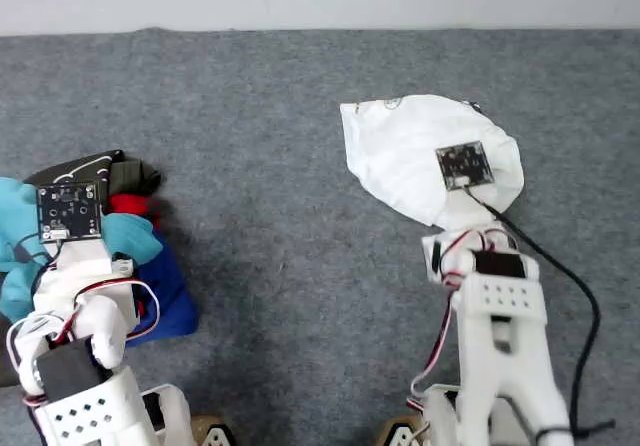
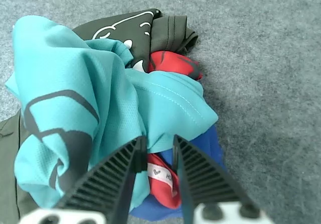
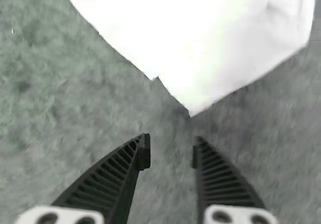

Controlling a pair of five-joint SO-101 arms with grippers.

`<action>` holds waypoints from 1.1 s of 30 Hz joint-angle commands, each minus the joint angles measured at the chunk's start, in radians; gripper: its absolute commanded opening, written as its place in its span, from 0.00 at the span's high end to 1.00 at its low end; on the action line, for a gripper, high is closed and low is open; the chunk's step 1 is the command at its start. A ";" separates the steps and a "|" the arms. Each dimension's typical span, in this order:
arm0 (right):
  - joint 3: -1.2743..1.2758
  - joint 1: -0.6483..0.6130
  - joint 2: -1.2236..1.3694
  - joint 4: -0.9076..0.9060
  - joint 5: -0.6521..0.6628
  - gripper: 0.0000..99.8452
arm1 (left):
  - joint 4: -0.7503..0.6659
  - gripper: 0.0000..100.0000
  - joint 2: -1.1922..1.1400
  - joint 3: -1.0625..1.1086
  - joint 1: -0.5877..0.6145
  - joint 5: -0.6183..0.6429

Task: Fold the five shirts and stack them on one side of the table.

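A crumpled pile of shirts lies at the table's left edge: a teal shirt (image 2: 95,98) on top, a black printed one (image 2: 125,28) behind it, a red one (image 2: 173,63) and a blue one (image 1: 172,301) underneath. My left gripper (image 2: 159,144) hangs just over the teal shirt (image 1: 135,238), its fingers narrowly open with nothing between them. A white shirt (image 1: 405,156) lies loosely bunched at the right rear. My right gripper (image 3: 171,143) stands open over bare carpet, with the white shirt's (image 3: 200,38) near edge a short way in front of its fingertips.
Grey carpet (image 1: 280,166) covers the table. A dark olive garment (image 2: 173,30) sticks out behind the pile. A black cable (image 1: 570,276) trails from the right arm toward the front edge. Both arm bases stand at the front.
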State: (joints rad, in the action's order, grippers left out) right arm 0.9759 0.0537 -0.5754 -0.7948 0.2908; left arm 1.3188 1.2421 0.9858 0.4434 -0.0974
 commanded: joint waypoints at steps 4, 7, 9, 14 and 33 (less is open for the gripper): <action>-0.245 -0.008 0.249 0.025 0.035 0.80 | -0.029 0.90 0.011 -0.007 -0.005 0.003; -0.328 -0.015 0.374 0.025 0.035 0.80 | -0.029 0.90 0.011 -0.005 -0.005 0.002; -0.371 -0.015 0.453 0.033 0.035 0.80 | -0.028 0.90 0.011 -0.005 -0.005 0.002; -0.505 -0.008 0.659 0.033 0.038 0.80 | -0.023 0.90 0.011 -0.005 -0.005 0.002; -0.896 -0.054 0.777 -0.397 0.040 0.99 | -0.029 0.90 0.011 0.031 -0.005 0.002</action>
State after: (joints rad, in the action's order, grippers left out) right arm 0.1550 0.0384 0.3038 -1.1032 0.3199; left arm 1.3188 1.2421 1.0303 0.4434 -0.0974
